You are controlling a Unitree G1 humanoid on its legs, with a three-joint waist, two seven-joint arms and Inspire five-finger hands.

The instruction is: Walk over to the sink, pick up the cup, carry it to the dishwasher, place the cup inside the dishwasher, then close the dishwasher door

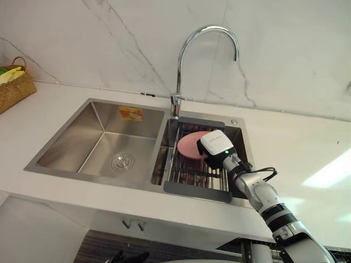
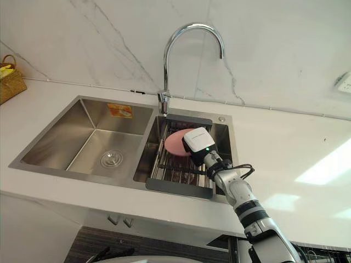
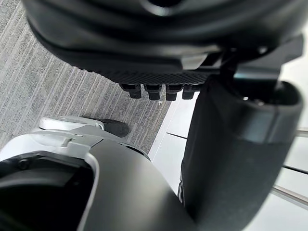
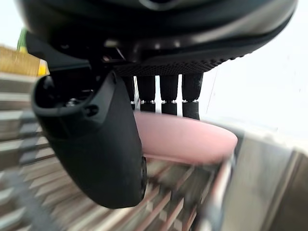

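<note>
cup [image 1: 188,146] above rack [image 1: 192,178], right hand [image 4: 159,48] — wrist view, fingers [image 4: 169,94] at rim

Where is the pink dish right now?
The pink dish is held just above the rack in the sink's right basin, below the faucet, with the right hand gripping its rim.
</note>
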